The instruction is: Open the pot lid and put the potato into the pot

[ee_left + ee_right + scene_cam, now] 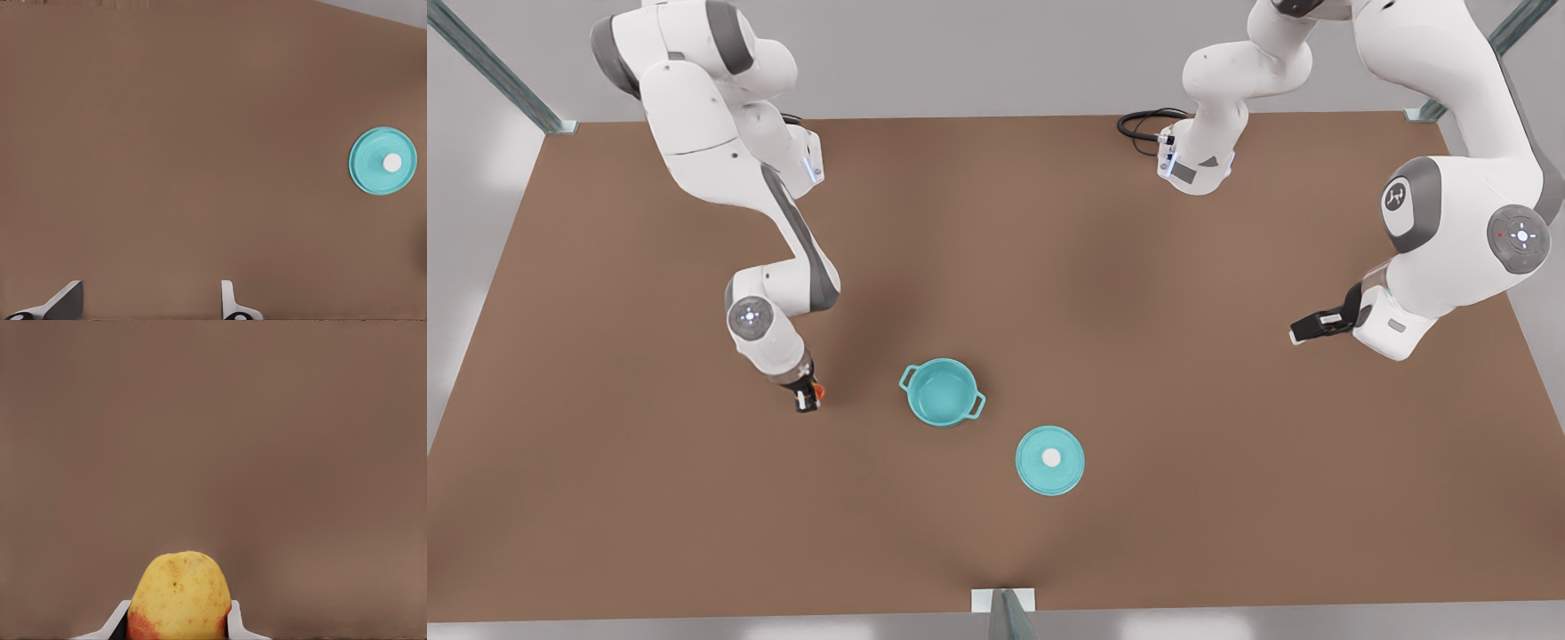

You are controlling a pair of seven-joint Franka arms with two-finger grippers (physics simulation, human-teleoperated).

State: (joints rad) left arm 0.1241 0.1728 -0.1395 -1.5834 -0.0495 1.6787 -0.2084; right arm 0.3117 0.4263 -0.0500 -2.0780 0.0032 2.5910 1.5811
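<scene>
Gripping the potato (pixel 179 597) between its two fingers, the right gripper (pixel 809 397) sits low over the brown bench (pixel 605 498) on the front view's left, just beside the pot (pixel 942 392) but apart from it. In the front view the potato (pixel 819 389) shows as a small orange patch at the fingertips. The pot stands upright and uncovered near the bench's middle, its teal interior visible, loop handles on opposite sides. The pot lid (pixel 1050 460) lies flat on the bench, knob upward, near the pot on the front view's right and not touching it. The left gripper (pixel 1303 329) waits well apart on the front view's right, fingers (pixel 228 300) spread, holding nothing; its wrist view takes in the pot lid (pixel 382 161).
</scene>
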